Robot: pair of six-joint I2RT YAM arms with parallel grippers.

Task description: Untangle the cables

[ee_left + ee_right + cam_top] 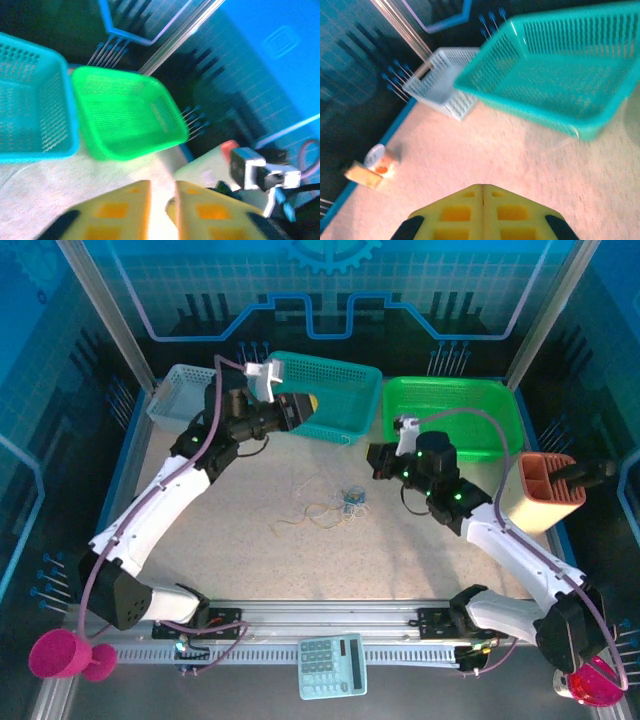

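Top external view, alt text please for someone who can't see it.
A tangle of thin cables lies in the middle of the table, with the left pincer and right pincer both farther back, neither touching it. A teal basket and a green basket sit along the far edge.

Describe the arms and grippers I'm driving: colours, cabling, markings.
The left arm and right arm both have white link shells and black joints with small green lights. A thick purple cable loops along each. The left gripper and right gripper have yellow fingers with recessed square pockets and black edges.
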